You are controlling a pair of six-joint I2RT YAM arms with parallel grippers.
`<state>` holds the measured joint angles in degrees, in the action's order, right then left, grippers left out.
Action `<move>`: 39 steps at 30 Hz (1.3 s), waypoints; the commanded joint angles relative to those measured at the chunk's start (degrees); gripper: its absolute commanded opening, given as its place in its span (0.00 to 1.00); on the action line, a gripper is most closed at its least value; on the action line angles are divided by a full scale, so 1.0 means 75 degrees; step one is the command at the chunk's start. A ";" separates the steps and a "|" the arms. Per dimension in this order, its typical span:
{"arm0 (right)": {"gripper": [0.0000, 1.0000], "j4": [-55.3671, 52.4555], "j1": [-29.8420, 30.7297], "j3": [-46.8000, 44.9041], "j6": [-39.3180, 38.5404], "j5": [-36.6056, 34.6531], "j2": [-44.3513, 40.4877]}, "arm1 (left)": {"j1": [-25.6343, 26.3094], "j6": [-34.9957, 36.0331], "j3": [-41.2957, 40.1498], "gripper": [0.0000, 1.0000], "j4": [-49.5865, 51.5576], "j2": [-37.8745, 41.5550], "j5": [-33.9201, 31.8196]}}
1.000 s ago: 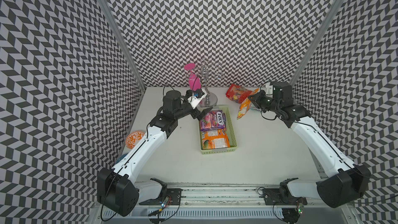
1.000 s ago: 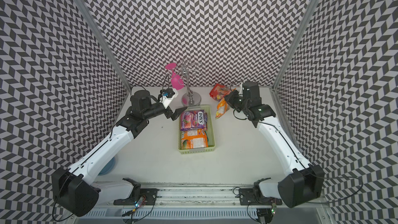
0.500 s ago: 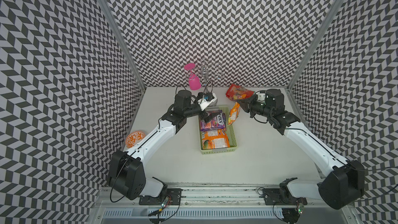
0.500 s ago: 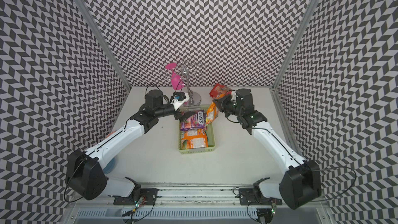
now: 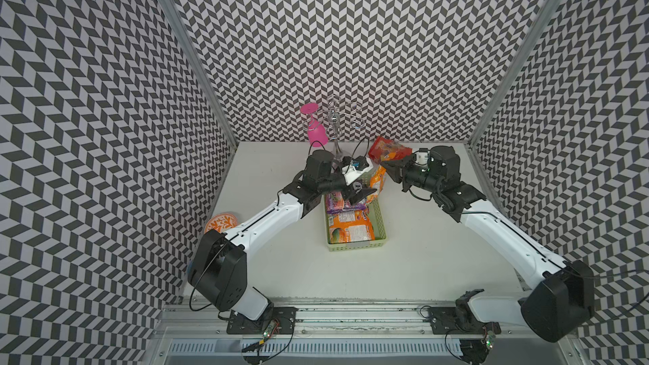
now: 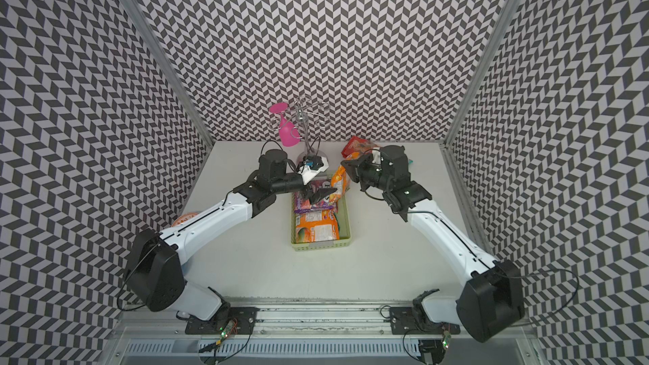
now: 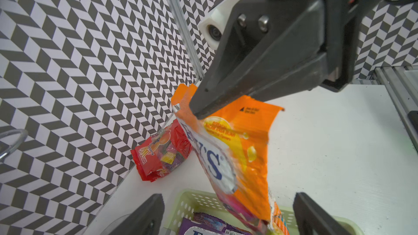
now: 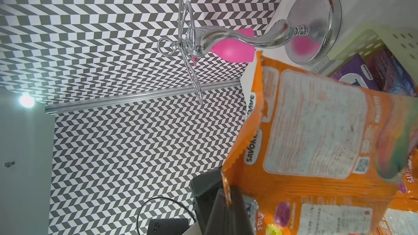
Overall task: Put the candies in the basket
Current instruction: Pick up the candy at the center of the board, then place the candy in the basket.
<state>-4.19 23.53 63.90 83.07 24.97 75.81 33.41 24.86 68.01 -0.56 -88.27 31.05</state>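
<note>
Right gripper [image 7: 199,111] pinched shut on the top seal of the orange bag [image 7: 237,154]. The bag hangs over the far end of the basket [image 5: 354,246], its lower end dipping inside. Left gripper [image 5: 361,194] spread wide, empty, over the same end. Bag probably light, floppy, slick foil, so the crimped seal is the best hold. Purple bag [image 5: 339,203] and second orange bag [image 5: 349,229] lie flat inside the basket; red bag [image 7: 162,154] sits beyond its far end. Basket is stiff perforated plastic.
</note>
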 commanded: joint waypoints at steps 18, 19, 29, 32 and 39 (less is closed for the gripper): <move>0.05 0.0600 -0.0341 -0.0318 -0.0400 0.0198 -0.0934 | 0.0128 0.0165 0.0599 0.00 0.0894 0.0384 -0.1023; 0.13 0.0585 -0.0460 -0.0382 -0.0499 0.0208 -0.1036 | 0.0128 0.0321 0.0637 0.00 0.1135 0.0459 -0.1080; 0.41 -0.0791 -0.2008 -0.0316 -0.1283 0.0178 -0.1801 | 0.0260 0.1314 0.0736 0.00 0.3305 0.1038 -0.2514; 0.60 -0.1319 -0.2383 -0.0191 -0.3633 0.0146 -0.1823 | 0.0490 0.1557 0.0616 0.00 0.3778 0.1245 -0.3276; 0.78 -0.1623 -0.2680 -0.0270 -0.5786 -0.0611 -0.1975 | 0.0934 0.1647 0.0520 0.00 0.4583 0.1497 -0.4335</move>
<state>-15.90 3.86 61.41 50.70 23.83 62.65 39.33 36.38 71.46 30.59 -78.52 3.20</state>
